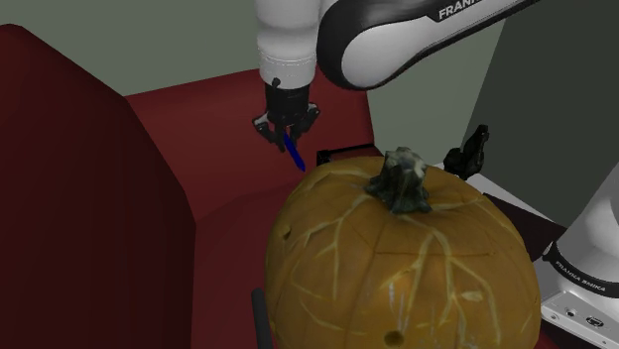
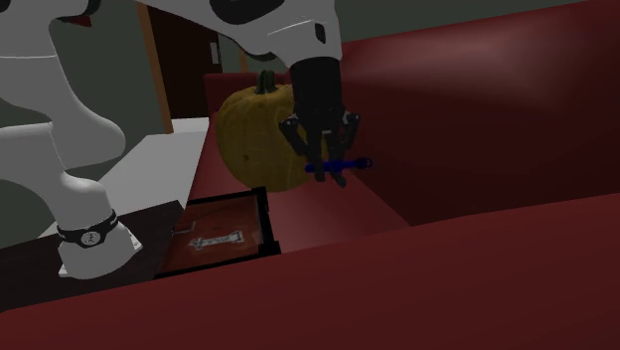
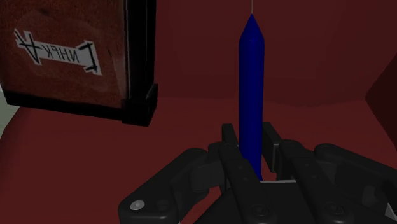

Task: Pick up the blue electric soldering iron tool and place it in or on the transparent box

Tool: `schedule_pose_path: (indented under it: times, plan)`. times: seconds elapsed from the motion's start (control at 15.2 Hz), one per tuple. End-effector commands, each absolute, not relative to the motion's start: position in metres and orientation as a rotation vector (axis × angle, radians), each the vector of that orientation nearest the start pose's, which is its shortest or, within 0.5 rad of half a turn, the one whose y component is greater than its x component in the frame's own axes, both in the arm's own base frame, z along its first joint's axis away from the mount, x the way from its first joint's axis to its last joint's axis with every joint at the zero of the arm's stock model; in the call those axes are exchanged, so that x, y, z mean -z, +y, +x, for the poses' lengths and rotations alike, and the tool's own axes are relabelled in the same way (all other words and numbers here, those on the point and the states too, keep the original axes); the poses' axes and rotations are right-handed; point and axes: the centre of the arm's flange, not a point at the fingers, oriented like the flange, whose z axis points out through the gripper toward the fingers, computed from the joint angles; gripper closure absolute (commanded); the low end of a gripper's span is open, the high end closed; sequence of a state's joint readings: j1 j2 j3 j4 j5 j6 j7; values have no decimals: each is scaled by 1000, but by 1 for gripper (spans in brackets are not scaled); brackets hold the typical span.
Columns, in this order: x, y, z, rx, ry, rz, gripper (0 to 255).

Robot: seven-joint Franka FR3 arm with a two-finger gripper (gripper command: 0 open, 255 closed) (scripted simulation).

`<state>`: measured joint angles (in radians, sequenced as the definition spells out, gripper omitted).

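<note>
Dark red sofa [image 1: 188, 139] with a high back and armrest takes up most of the scene, and a grey-green wall sits behind it. White Franka arm [image 1: 397, 40] reaches over the seat from its stand [image 1: 585, 297] at the shoulder view's lower right.

Black gripper [image 1: 286, 127] points down at the seat. Its fingers [image 3: 229, 137] are clamped on the blue soldering iron [image 1: 293, 151], gripping one end of the handle. The rest of the tool sticks out past the fingertips, slanting down toward the cushion. Wrist view shows the blue body [image 3: 251, 83] running straight away from the gripper [image 3: 250, 137] and narrowing to a thin pale tip, with red cushion behind it. In the second exterior view the iron [image 2: 340, 164] looks off the seat, hanging in the gripper [image 2: 326, 167] in front of the pumpkin [image 2: 253, 129].

Transparent box [image 2: 266, 214] has a black frame and lies flat on the seat, with the red showing through it and a white label [image 2: 217, 240] on it. It lies near the gripper but off to one side. In the wrist view its black corner [image 3: 141, 95] is apart from the iron, so the tool is neither over it nor touching it. Shoulder view shows one black edge of the box [image 1: 342, 154] just behind the pumpkin.

Large orange pumpkin [image 1: 397, 258] with a dark green stem and pale veins sits in the shoulder view's foreground, on the sofa between the camera and the box.
</note>
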<state>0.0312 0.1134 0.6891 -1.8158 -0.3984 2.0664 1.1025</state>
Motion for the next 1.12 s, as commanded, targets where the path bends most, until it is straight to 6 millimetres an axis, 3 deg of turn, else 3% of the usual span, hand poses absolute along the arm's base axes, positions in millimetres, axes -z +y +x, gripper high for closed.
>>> schedule_pose_path:
  times: [0.0,0.66,1.06]
  plan:
    - [-502,349,468,528,362,-3125,255]
    - [-494,227,409,529,362,-3125,255]
    - [-462,227,409,528,362,-3125,255]
